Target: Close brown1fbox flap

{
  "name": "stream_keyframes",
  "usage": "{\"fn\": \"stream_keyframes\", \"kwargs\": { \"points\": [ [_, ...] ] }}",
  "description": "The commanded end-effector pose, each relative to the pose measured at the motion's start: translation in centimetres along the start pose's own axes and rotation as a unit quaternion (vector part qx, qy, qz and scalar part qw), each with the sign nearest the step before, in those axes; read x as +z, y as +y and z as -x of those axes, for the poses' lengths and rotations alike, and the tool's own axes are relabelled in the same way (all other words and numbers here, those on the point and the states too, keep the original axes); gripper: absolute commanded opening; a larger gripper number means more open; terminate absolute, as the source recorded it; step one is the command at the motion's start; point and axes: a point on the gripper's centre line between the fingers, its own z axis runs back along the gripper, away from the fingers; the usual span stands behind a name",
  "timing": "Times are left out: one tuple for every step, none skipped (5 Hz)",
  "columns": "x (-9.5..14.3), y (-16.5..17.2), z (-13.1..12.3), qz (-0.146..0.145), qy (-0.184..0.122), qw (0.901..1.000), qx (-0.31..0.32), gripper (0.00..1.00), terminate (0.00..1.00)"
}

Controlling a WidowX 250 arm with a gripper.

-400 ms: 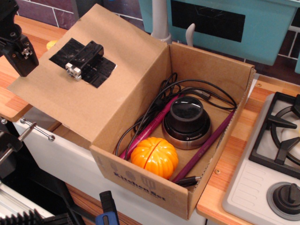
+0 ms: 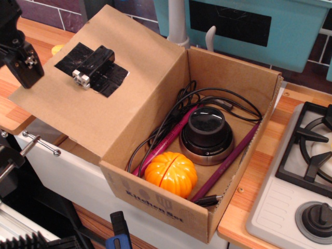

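Tool (image 2: 22, 61) hangs just left of the open flap (image 2: 98, 83), holding nothing; can't tell how open it is.

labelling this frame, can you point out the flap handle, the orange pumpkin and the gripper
flap handle (image 2: 93, 65), main camera view, middle of the black block
orange pumpkin (image 2: 170, 174), main camera view, centre of its top
gripper (image 2: 23, 65), main camera view, its black tip at far left

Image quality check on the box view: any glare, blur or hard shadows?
observation.image: even, soft lighting, all in focus; no hard shadow inside the box; mild sheen on the orange pumpkin; the tool is cropped at the left edge.
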Motion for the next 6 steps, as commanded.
{"fn": "stream_keyframes", "kwargs": {
  "points": [
    [0.3,0.2,-2.0,0.088,0.001,0.9957,-0.029,1.00,0.00],
    [-0.4,-0.1,-2.0,0.152,0.024,0.9880,-0.009,1.00,0.00],
    [-1.0,-0.4,-1.6,0.171,0.027,0.9849,0.005,1.00,0.00],
    [-1.4,-1.0,-1.4,0.199,0.027,0.9792,0.032,1.00,0.00],
    [-0.7,-2.4,-1.5,0.223,0.029,0.9728,0.057,1.00,0.00],
    [0.5,-4.7,-1.9,0.250,0.028,0.9642,0.085,1.00,0.00]
  ]
}}
